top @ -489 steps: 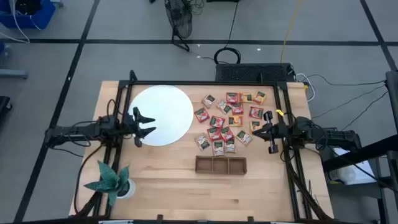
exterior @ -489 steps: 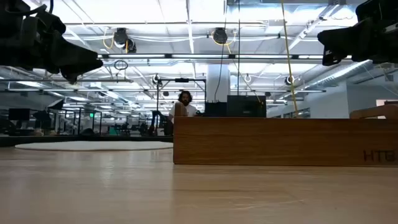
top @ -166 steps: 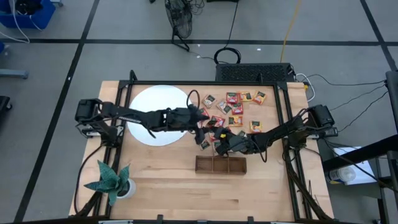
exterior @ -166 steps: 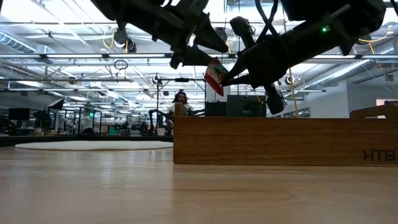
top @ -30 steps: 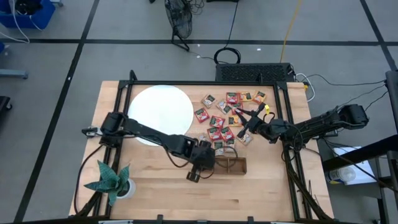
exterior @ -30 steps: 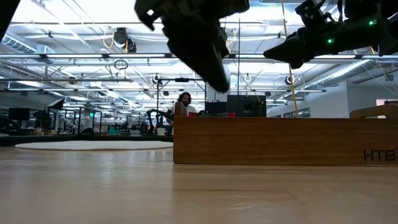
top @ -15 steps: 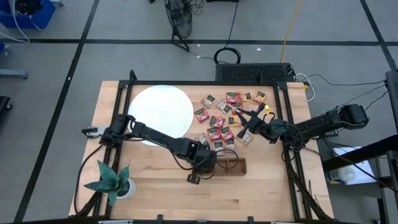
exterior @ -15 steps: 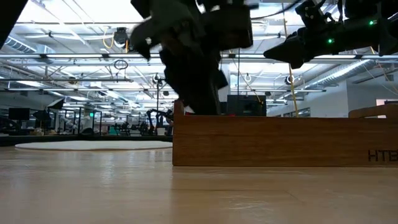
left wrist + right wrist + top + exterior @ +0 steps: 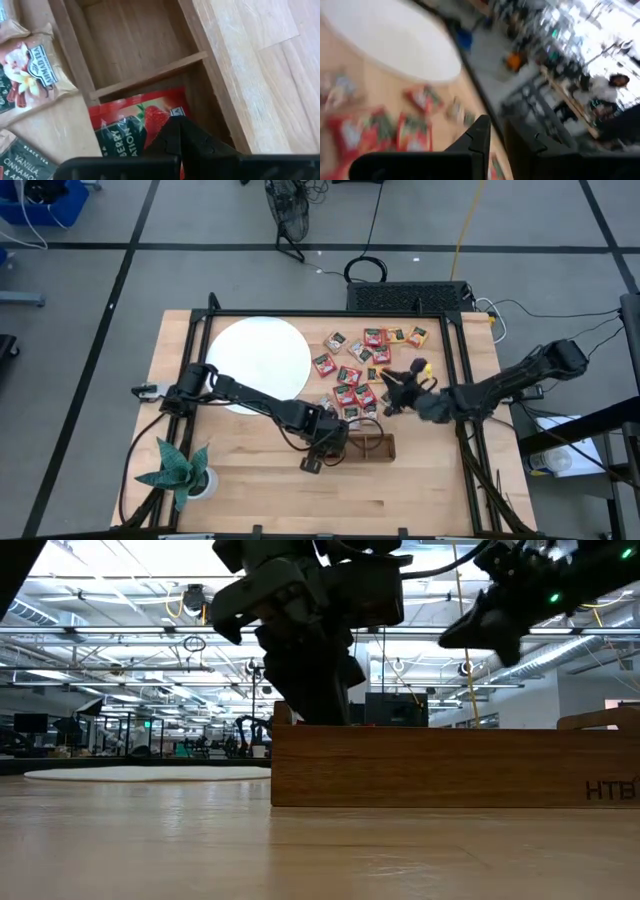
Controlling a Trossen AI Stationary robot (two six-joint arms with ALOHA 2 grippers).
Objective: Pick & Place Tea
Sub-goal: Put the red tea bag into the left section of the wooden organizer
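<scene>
The brown wooden tray (image 9: 372, 446) lies near the table's near edge. My left gripper (image 9: 180, 125) reaches down into its left compartment, fingers shut, tips on a red strawberry tea sachet (image 9: 122, 127) that sits tilted in there. Several more red, green and orange tea sachets (image 9: 372, 360) lie loose on the table beyond the tray. My right gripper (image 9: 390, 393) hangs above the near right part of that pile, held nearly level. Its fingers (image 9: 481, 131) stand a little apart with nothing between them. My left gripper has its shut fingertips on the top face of the red sachet (image 9: 159, 116), toward one edge. The fingers come from above, slanting down into the compartment. The sachet sits tilted, one edge over the compartment's wall. Whether they press it or only rest on it, I cannot tell.
A large white disc (image 9: 255, 365) lies at the far left of the table. A potted green plant (image 9: 180, 470) stands at the near left corner. The tray's middle and right compartments (image 9: 132, 40) show bare wood. A dark frame (image 9: 460, 380) edges the table.
My left gripper has gone down into the tray's left compartment, and the tray has slid slightly. My right gripper has moved a little to the left, over the sachets, and has rolled, staying nearly level.
</scene>
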